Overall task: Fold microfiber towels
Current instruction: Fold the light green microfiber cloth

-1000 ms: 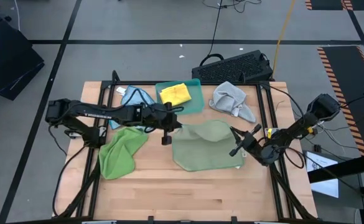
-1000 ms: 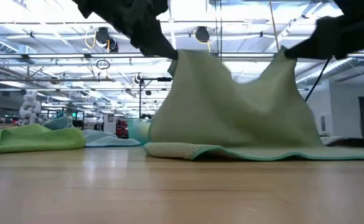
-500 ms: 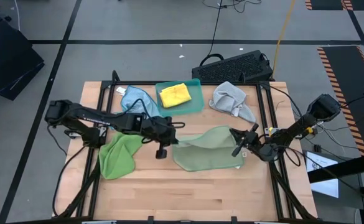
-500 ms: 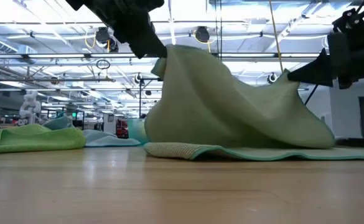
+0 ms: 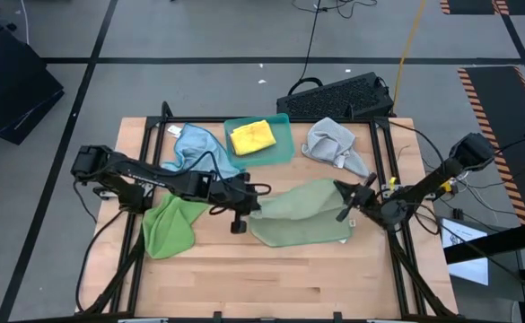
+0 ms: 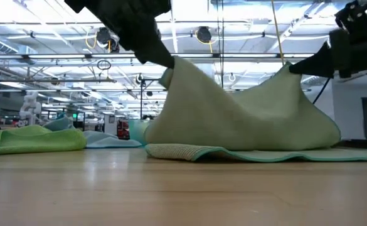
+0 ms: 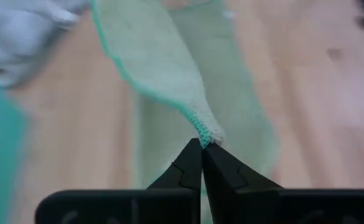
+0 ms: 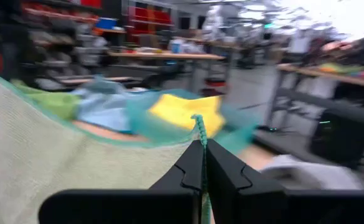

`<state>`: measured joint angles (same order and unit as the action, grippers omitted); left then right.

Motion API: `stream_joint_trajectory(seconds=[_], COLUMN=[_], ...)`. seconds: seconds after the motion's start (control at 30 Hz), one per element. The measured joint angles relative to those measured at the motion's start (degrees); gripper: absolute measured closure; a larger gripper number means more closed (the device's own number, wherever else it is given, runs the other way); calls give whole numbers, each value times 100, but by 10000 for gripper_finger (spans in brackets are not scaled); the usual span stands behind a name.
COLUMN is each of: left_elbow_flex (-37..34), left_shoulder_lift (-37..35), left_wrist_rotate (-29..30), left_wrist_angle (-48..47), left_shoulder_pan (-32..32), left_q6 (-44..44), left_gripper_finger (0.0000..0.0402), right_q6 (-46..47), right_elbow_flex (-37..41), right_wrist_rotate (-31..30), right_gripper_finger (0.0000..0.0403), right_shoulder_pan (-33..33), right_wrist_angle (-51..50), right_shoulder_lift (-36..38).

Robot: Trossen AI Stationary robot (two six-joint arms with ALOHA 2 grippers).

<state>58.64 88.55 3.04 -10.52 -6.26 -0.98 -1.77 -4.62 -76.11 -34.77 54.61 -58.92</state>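
The pale green microfiber towel [image 5: 300,213] lies near the middle of the wooden table [image 5: 271,278], its lower layer flat on the boards while two corners are lifted clear, so the cloth hangs between them like a sagging tent in the low view. The left gripper [image 7: 201,146] is pinched tight on one raised corner, at the towel's left edge; the right gripper [image 8: 201,144] is clamped just as tightly on the other corner, at the towel's right edge, with the teal hem showing between its fingers. To the left of this towel, a brighter green towel [image 5: 170,224] lies crumpled beneath the left arm. Beyond the pale green towel, toward the table's far edge, a teal plastic tray [image 5: 282,144] holds a folded yellow towel [image 5: 251,136]; a light blue towel [image 5: 195,144] lies bunched just left of the tray, and a grey towel [image 5: 336,145] is heaped to its right. A black case [image 5: 338,94] rests beyond the table's far edge.
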Motion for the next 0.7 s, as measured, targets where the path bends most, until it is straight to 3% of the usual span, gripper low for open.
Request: stream_joint_trajectory(seconds=[0.13, 0.27, 0.33, 0.5, 0.7], left_elbow_flex=[2, 3, 3, 3, 3], left_shoulder_lift=[-39, -48, -48, -48, -48], left_wrist_rotate=[829, 1213, 1245, 1251, 919], left_wrist_angle=[68, 326, 497, 638, 521], left_shoulder_pan=[136, 348, 458, 684, 866], left_q6=[66, 274, 447, 812, 862], left_gripper_finger=[397, 392, 397, 392, 397], right_q6=[-383, -263, -217, -274, -341], right_elbow_flex=[153, 286, 293, 293, 297], right_wrist_rotate=[-53, -22, 11, 756, 1695], right_gripper_finger=[399, 399, 399, 399, 399], right_shoulder_pan=[464, 1195, 1562, 2314, 2713], right_wrist_angle=[-28, -64, -64, -3, -3], right_shoulder_lift=[257, 301, 267, 262, 263])
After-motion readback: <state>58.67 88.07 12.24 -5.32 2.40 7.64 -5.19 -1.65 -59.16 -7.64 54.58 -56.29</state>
